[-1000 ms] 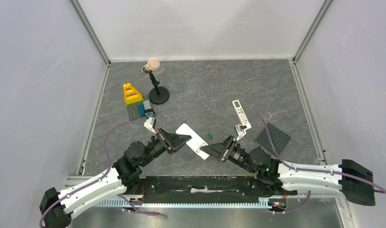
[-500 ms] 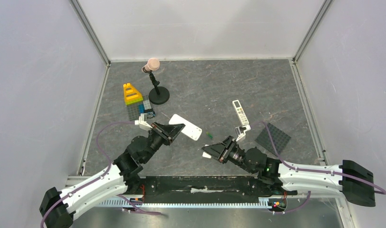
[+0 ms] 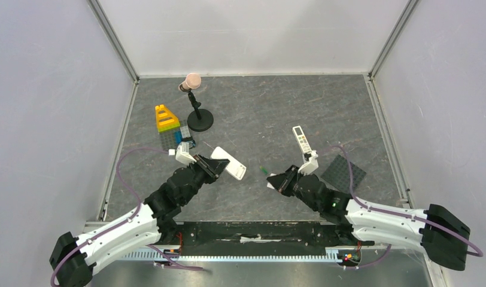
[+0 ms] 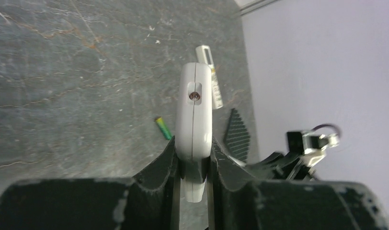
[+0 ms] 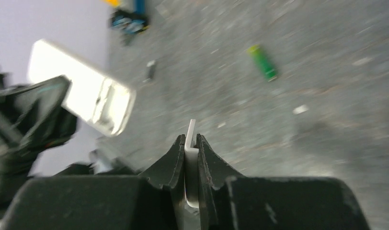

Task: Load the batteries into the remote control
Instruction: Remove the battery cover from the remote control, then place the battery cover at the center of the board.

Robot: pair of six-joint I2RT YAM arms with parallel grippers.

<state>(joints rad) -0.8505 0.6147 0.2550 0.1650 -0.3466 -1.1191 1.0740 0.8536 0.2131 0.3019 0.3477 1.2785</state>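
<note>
At far left, a yellow-and-green brick stack point(image 3: 164, 118) and a black microphone stand point(image 3: 196, 113) stand behind the left gripper point(image 4: 193, 152), which is clenched edge-on around the remote control point(image 4: 195, 108), held above the grey table point(image 3: 258, 113). A green battery point(image 3: 263, 170) lies loose between the arms (in plain view on the tabletop). The right gripper point(image 5: 191, 140) pinches a thin white plate point(image 5: 191, 130). Beyond it lie a slim white remote point(image 3: 301, 141) and a dark studded plate point(image 3: 343, 173).
</note>
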